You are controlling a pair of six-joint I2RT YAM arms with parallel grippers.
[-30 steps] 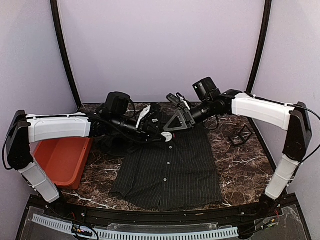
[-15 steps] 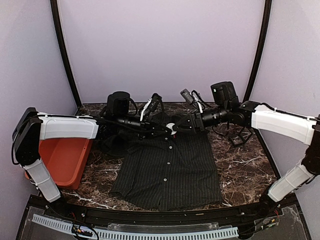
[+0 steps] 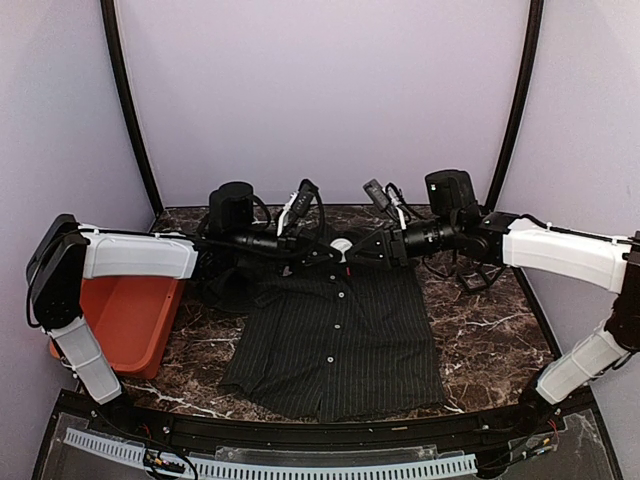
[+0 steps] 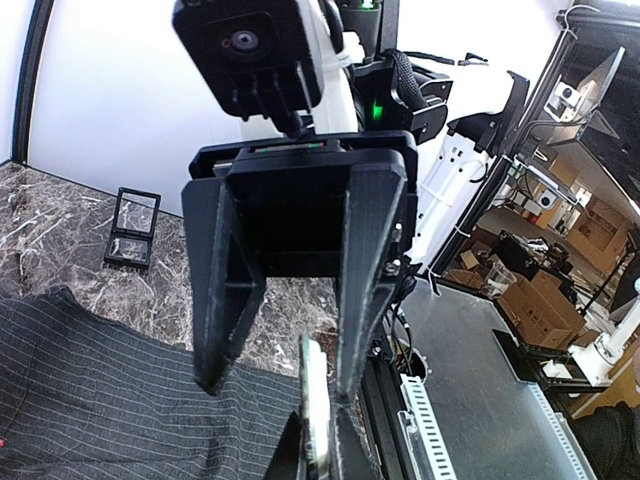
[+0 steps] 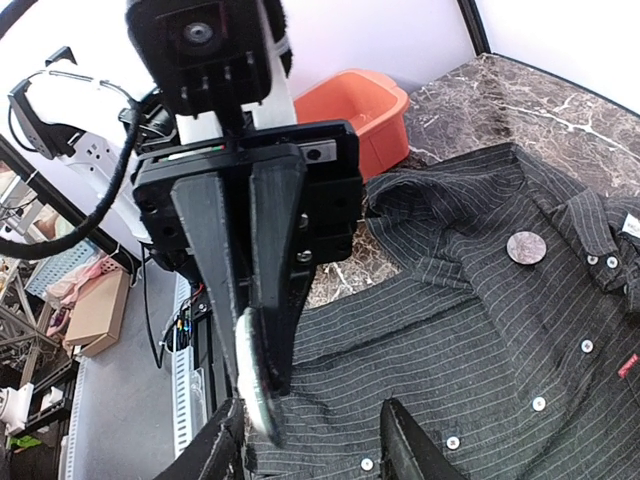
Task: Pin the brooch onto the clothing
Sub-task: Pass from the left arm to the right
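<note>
The dark pinstriped shirt [image 3: 340,340] lies flat on the marble table, collar to the back. My left gripper [image 3: 333,251] is shut on the round white brooch [image 3: 341,246] and holds it edge-on above the collar. The right wrist view shows the brooch [image 5: 256,392] between the left gripper's fingers [image 5: 275,300]. My right gripper [image 3: 354,250] faces it, open, with its jaws on either side of the brooch [image 4: 316,410]. A round grey disc [image 5: 526,247] lies on the shirt [image 5: 480,330] near the collar. The red tag [image 5: 628,365] shows just below the brooch.
An orange bin [image 3: 125,320] sits at the table's left edge. A small black open frame box [image 3: 480,272] stands at the back right. The purple backdrop wall lies close behind both grippers.
The right arm swung out to the right, and its gripper now faces the left one. The left gripper raised the brooch slightly toward the collar.
</note>
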